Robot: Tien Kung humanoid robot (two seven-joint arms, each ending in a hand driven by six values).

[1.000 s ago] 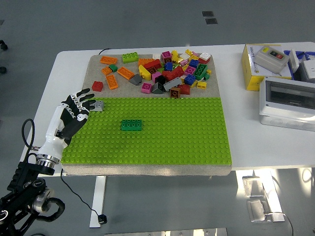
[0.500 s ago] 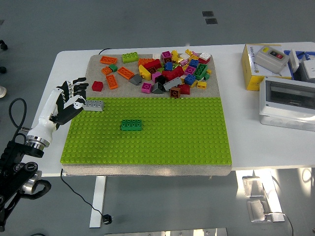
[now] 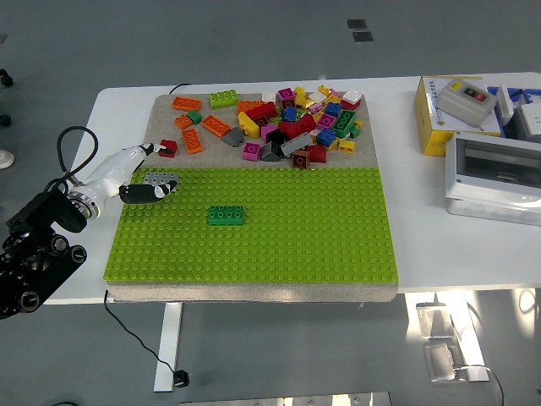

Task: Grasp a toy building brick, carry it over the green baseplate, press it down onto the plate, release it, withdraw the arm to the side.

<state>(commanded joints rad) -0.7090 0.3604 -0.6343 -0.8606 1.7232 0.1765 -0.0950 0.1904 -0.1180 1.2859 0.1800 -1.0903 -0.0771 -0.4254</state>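
Note:
A grey brick [image 3: 161, 179] sits on the far left corner of the green baseplate [image 3: 296, 249]. My left hand [image 3: 149, 172] lies just left of it, turned sideways with its fingers [image 3: 145, 151] stretched out and loose. The thumb [image 3: 142, 193] reaches along the brick's near side to its right end; I cannot tell if it touches. Nothing is clasped in the hand. A dark green brick [image 3: 226, 215] is fixed on the plate further right. Several loose bricks [image 3: 292, 118] of many colours lie piled on the tan mat [image 3: 162, 114] behind the plate. The right arm is out of sight.
A red brick [image 3: 168, 147] lies right beside my fingertips. At the right of the table stand a yellow box with a switch unit [image 3: 456, 110] and a grey enclosure with a clear lid [image 3: 494, 173]. A black cable [image 3: 72, 144] loops over my left forearm.
My left hand has come off the grey brick and the arm has moved forward and slightly right, with the hand rolling onto its side. The grey brick stayed on the plate.

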